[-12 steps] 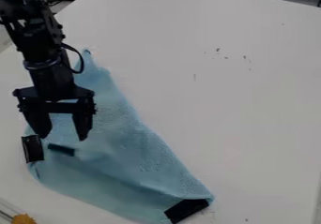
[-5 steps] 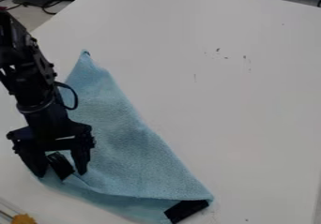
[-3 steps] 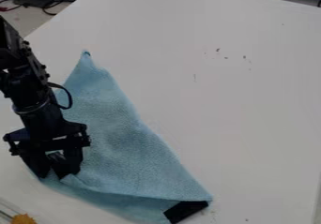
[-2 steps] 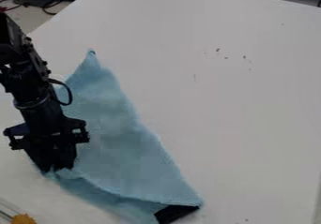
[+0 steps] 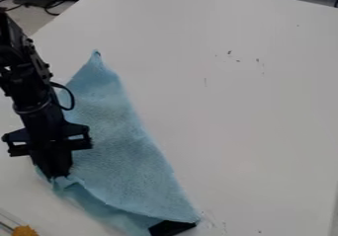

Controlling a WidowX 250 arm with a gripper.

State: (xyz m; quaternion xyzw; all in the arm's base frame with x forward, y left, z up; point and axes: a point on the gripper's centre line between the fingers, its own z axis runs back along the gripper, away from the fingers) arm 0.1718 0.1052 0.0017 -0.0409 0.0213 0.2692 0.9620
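Light blue cloth lying on the white worktop, left half of the view. Long and tapering: narrow tip at the top, widening downward, long axis slanting from that tip to the lower right corner, where a black patch shows at the edge.

Black arm, the only one, in from the upper left; hangs along the cloth's left side, partly covering it. Jaws closed together, pinching the cloth at its lower left edge, fabric bunched into small creases at the tips. How much is caught between them, cannot tell.

Key relation: the grip is at one side of the cloth, well off its middle. Nearly all the fabric lies to the right of the jaws in view, some reaching up to the narrow tip, some down and right to the black patch. Long axis passes to the right of the jaws, not through them; both ends well apart from the grip. From the pinched spot a curved fold runs down toward the patch, a lower layer showing beneath it.

Also: orange-yellow object at the lower left corner; dark cables beyond the worktop, upper left
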